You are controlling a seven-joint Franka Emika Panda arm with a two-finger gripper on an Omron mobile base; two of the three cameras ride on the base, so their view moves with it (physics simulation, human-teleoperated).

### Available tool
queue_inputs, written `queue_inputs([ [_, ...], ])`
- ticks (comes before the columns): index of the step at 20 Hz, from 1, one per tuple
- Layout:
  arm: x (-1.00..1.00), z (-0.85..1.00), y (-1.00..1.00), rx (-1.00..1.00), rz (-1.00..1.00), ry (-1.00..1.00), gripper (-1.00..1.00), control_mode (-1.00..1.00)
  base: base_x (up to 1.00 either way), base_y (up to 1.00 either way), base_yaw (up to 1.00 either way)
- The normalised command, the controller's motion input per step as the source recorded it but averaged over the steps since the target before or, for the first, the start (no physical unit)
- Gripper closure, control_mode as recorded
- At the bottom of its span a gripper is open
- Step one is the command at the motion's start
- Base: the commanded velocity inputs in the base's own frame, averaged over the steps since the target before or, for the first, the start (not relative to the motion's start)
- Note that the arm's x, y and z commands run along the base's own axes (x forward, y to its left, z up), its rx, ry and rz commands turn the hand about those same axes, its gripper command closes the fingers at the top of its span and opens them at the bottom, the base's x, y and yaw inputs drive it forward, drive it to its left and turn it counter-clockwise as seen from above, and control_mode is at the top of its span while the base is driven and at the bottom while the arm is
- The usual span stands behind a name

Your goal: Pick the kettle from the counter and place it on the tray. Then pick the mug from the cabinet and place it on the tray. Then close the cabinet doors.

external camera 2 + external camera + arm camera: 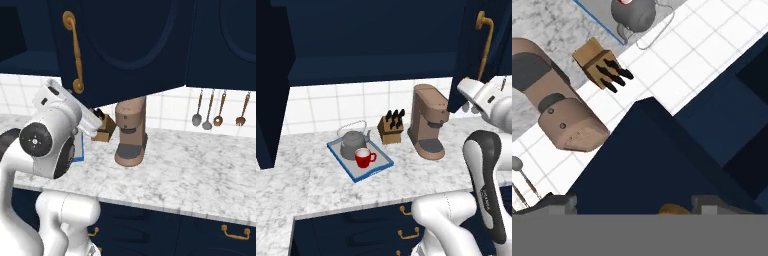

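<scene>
Grey fingertips (559, 202) stand wide apart at the cabinet door (662, 165), its brass handle (672, 209) between them, nothing gripped. Over on the counter (301, 182), the kettle (352, 143) and red mug (363, 158) sit on the tray (383, 163). Small writing shows on the arm.

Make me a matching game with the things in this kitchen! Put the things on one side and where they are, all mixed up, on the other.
Things:
1. mug
2. knife block
3. coffee machine
4. spoons

Places:
A. hanging on the tiled wall
B. on the tray, beside the kettle
C. right of the knife block
D. between the tray and the coffee machine

Pairs: 1-B, 2-D, 3-C, 4-A
</scene>
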Motion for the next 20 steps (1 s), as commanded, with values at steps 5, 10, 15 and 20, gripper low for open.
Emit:
queue_inputs([
  [5,0.72,0.09,0.05,-0.13,-0.06,0.00,-1.00,-1.00,0.00,0.00,0.00],
  [10,0.86,0.00,0.09,-0.07,-0.05,0.01,-1.00,-1.00,0.00,0.00,0.00],
  [15,0.88,0.00,0.13,-0.04,-0.05,0.04,-1.00,-1.00,0.00,0.00,0.00],
  [20,0.82,0.00,0.14,-0.01,-0.03,0.05,-1.00,-1.00,0.00,0.00,0.00],
])
